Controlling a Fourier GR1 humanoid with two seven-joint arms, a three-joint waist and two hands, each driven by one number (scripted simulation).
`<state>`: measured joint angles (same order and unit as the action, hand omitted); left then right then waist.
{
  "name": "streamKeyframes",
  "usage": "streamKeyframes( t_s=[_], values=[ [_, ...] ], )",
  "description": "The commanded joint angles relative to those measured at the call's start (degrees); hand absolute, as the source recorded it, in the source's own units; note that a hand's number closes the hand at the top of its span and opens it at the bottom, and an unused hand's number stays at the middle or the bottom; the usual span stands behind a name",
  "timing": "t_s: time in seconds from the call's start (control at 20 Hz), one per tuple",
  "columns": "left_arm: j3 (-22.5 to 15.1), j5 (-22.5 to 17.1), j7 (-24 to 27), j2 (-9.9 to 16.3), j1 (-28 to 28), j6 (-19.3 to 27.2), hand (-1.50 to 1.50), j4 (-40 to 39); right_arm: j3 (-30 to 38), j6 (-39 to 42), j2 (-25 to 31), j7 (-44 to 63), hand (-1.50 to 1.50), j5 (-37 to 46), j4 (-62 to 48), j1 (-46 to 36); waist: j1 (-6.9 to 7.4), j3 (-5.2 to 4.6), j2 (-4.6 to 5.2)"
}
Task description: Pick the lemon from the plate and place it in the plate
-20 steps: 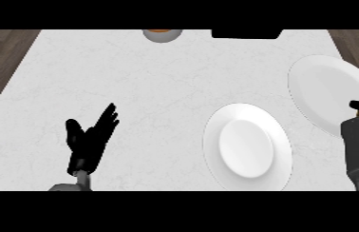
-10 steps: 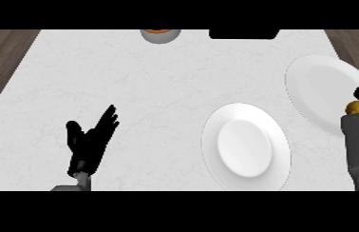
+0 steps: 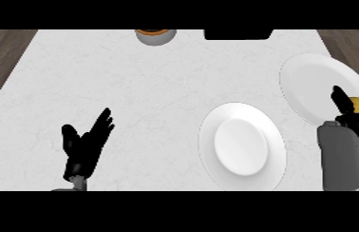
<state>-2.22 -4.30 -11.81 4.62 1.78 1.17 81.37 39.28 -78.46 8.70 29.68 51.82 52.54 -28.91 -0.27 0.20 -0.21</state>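
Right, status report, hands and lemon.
Left hand open, resting low left. Right hand curled on lemon at far plate. Near plate unobstructed.

Near plate [image 3: 242, 143] lies left of far plate [image 3: 312, 83]; bowl [image 3: 155, 35] behind, at counter's [image 3: 140, 93] back edge.

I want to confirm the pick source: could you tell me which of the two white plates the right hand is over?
The far-right plate, cut by the view's edge; the right hand overlaps it. The nearer plate lies apart.

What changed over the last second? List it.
The right hand moved forward and inward over the far-right plate, next to the lemon; whether it holds the lemon is unclear. The left hand and the near plate stayed put.
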Motion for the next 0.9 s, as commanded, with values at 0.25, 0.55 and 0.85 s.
streamKeyframes(
  t_s=[0.25,0.55,0.85],
  values=[
    [-0.1,-0.1,-4.9,0.4,-1.1,0.2,0.00,3.7,-21.5,-3.0,-6.4,-5.9,-1.50,-17.5,19.2,18.9,0.26,-0.13,0.14],
    [-1.3,2.1,-0.7,-2.1,0.0,1.4,0.00,1.0,-30.1,-7.2,-8.7,-1.4,-1.50,-13.9,17.8,25.3,0.24,-0.22,0.14],
    [0.4,-0.5,-3.9,0.0,1.9,-1.2,0.00,5.6,-29.3,-7.3,-8.7,6.9,-1.50,-6.6,11.7,20.9,0.59,-0.20,0.18]
  ],
)
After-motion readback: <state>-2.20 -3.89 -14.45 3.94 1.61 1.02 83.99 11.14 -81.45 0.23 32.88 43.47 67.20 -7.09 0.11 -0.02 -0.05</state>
